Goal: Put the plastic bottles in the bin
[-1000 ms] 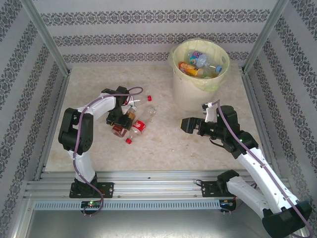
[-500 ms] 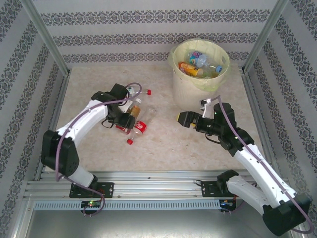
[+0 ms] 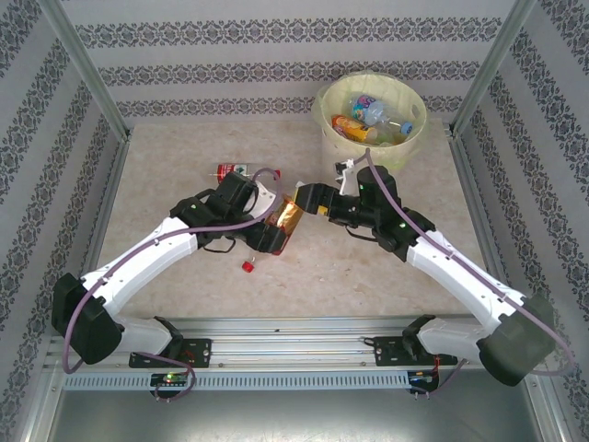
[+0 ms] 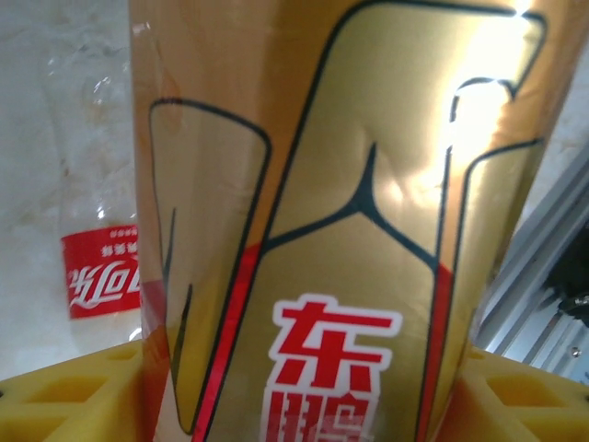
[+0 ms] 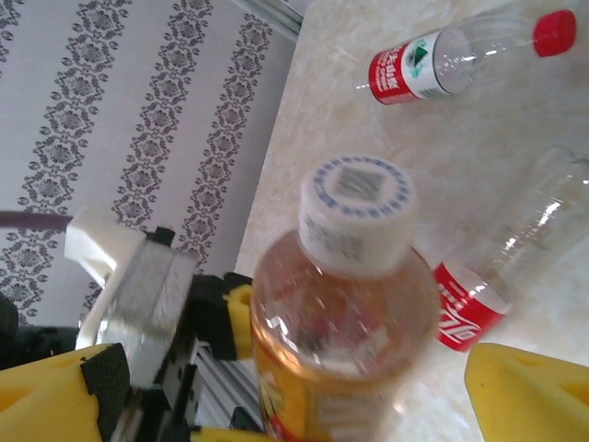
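You're holding the gold-labelled bottle (image 3: 289,217) off the counter (image 3: 184,147), left jaws pinching its labelled body; its cap is pointing straight at your right jaws, standing spread, nearer the bin (image 3: 324,115).

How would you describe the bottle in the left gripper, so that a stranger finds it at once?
From the cream bin in the far right corner, come toward the middle of the table. There the left gripper holds the bottle. Its neighbours are clear with red labels; this one is amber, with a shiny gold label and a white cap.
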{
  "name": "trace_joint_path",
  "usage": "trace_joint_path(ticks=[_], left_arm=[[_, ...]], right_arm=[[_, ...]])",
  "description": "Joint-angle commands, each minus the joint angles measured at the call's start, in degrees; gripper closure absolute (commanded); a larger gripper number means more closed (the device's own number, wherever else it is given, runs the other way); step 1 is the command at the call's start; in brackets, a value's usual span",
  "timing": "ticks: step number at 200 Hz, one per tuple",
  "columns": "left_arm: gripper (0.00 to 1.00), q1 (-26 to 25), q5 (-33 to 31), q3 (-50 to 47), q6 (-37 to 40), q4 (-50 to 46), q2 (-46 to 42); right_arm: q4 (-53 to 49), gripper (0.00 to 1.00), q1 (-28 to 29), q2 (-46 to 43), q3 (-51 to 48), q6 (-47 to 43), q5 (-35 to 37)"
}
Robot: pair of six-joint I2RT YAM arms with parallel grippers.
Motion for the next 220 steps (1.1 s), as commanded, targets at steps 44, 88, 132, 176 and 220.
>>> trace_joint_path(ticks=[44,88,132,176,220], left_arm=[[0.35,-2.3,3.7,-2.1,-4.2,11.2,-4.0],[0.35,-3.1,3.5,-2.9,-4.6,12.6,-4.9],[0.35,-3.9,3.0,-3.2,-5.2,14.3,-5.3],[0.34,-4.6,2.6,-3.3,-5.3,14.7,-5.2],[0.28,-5.1,1.4,-3.3,-6.0,15.8,-4.1]], right_arm=[[0.7,0.12,1.9,2.4,2.6,0.0,3.6],[-0.4,0.14,1.9,3.0,2.9,-0.6,4.3],[-1.9,0.1,2.0,3.5,3.4,-1.1,4.9],[-2.8,0.17,2.1,3.3,3.5,-1.6,5.3],[-4.0,0.35,2.1,2.3,4.1,-2.2,5.4]])
